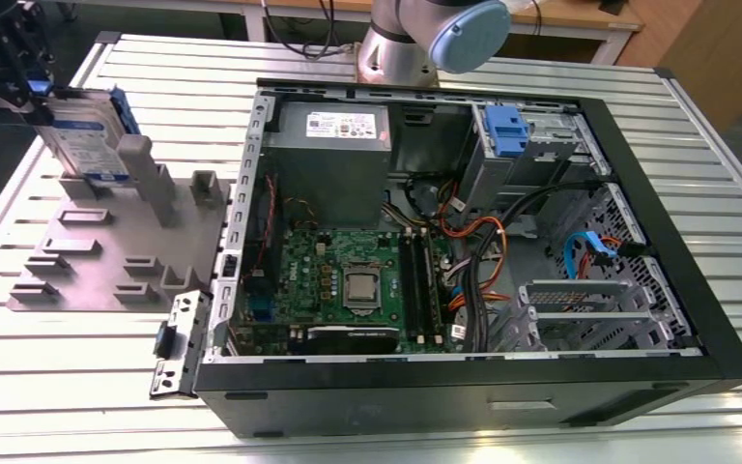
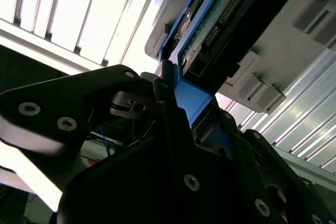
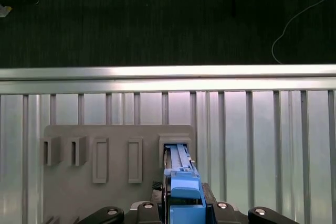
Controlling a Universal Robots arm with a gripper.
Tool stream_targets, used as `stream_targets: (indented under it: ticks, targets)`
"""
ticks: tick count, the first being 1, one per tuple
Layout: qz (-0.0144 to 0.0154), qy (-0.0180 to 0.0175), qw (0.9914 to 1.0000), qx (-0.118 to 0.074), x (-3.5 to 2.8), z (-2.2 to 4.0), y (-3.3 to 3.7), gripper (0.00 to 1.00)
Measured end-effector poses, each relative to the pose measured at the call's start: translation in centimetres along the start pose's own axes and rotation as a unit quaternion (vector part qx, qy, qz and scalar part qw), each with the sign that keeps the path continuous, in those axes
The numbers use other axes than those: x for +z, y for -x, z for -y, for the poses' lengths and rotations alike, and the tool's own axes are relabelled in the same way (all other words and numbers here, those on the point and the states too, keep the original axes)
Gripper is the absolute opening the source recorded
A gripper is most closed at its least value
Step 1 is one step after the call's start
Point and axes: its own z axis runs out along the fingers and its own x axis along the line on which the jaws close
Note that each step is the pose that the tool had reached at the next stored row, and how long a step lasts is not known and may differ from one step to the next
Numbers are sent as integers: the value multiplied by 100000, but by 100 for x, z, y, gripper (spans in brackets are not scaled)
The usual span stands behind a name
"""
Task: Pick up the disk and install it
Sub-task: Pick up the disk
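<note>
The disk (image 1: 88, 135), silver with a white-and-blue label and blue rails, stands on edge at the far end of the grey slotted fixture (image 1: 88, 261), on the exterior view's left. My gripper (image 1: 36, 95) is shut on its upper end. In the second wrist view the black fingers (image 2: 163, 85) clasp a blue rail, and the disk (image 2: 220, 19) shows its green circuit board. The first wrist view looks down the disk's blue edge (image 3: 181, 174) into a fixture (image 3: 73, 192) slot, with my gripper (image 3: 181, 208) around it. Its lower end sits in the slot.
An open black computer case (image 1: 680, 319) lies in the middle of the ribbed aluminium table (image 1: 49, 387), with motherboard (image 1: 345, 280), cables and a grey power supply (image 1: 332, 130) inside. A drive bay with a blue latch (image 1: 506, 130) sits at its far corner. The arm's base (image 1: 404, 43) stands behind the case.
</note>
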Motion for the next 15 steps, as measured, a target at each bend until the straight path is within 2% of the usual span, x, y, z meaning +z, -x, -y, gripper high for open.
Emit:
stream_targets:
  ticks: [15]
  targets:
    - [-3, 3, 100000, -3, -37, 0, 1, 36]
